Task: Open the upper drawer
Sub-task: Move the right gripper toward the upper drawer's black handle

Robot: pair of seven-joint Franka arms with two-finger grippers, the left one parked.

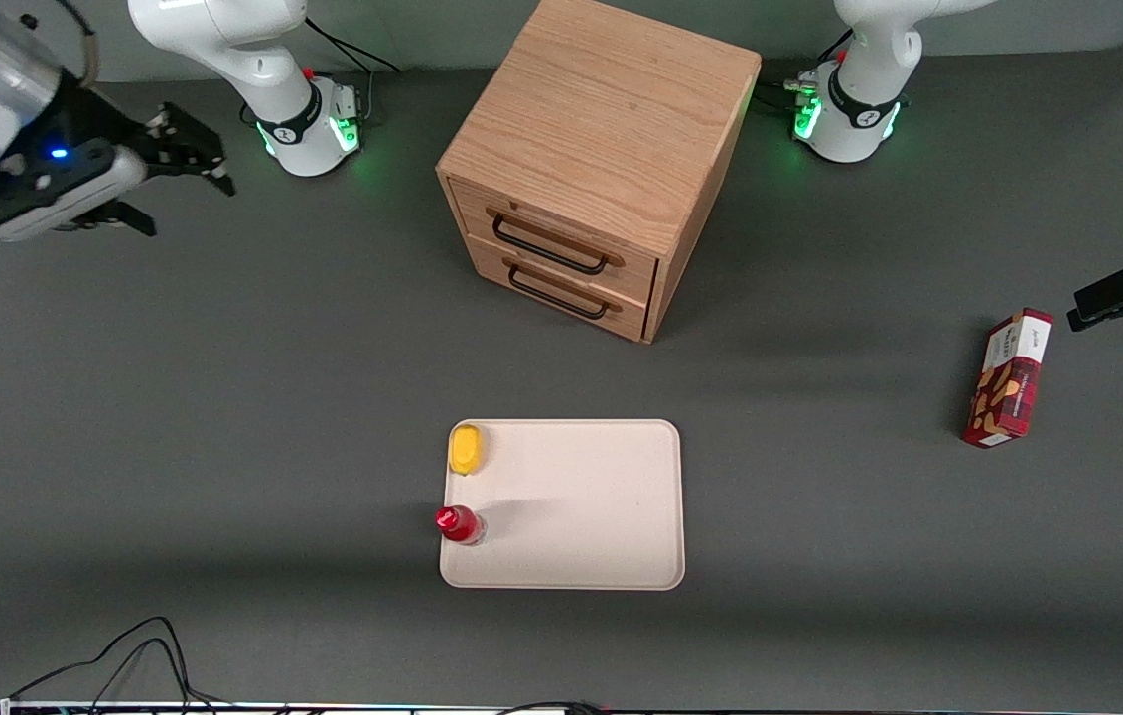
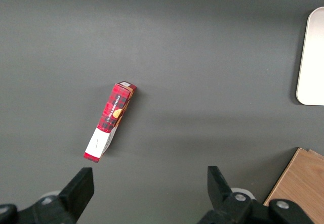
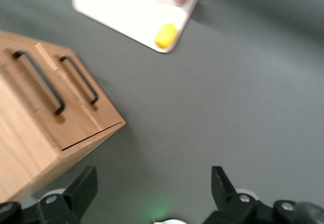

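The light-oak cabinet (image 1: 611, 109) stands on the grey table, farther from the front camera than the tray. Its upper drawer (image 1: 561, 226) is shut, with its black bar handle (image 1: 549, 245) above the bottom drawer's matching handle (image 1: 558, 295). My right gripper (image 1: 188, 206) hangs open and empty in the air toward the working arm's end of the table, well apart from the cabinet. In the right wrist view the gripper (image 3: 153, 179) is open over bare table, and the upper drawer's handle (image 3: 39, 81) shows beside the bottom one (image 3: 80, 80).
A cream tray (image 1: 581, 506) lies nearer the front camera than the cabinet, with a yellow object (image 1: 466, 449) and a red bottle (image 1: 459, 523) at its edge. A red box (image 1: 1008, 378) lies toward the parked arm's end. Cables (image 1: 124, 665) trail along the front edge.
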